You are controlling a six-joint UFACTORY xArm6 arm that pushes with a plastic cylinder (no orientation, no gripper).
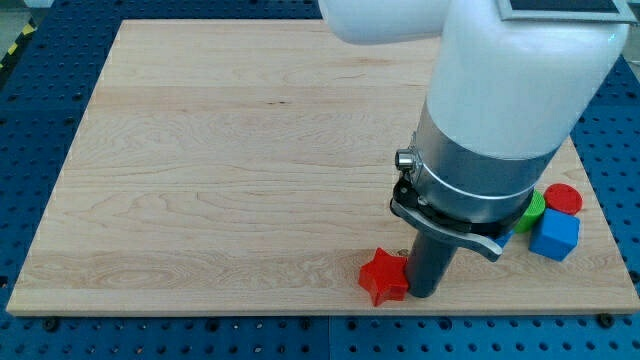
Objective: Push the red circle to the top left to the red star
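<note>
The red star (383, 277) lies near the board's bottom edge, right of centre. The red circle (564, 198) sits near the board's right edge, above a blue cube (555, 236) and right of a green block (531, 212) that the arm partly hides. My tip (423, 294) rests on the board just right of the red star, touching or nearly touching it. The red circle is well to the right of my tip.
The wooden board (230, 170) lies on a blue perforated table (40, 110). The large white and grey arm body (500, 110) covers the board's upper right and hides part of the blocks there.
</note>
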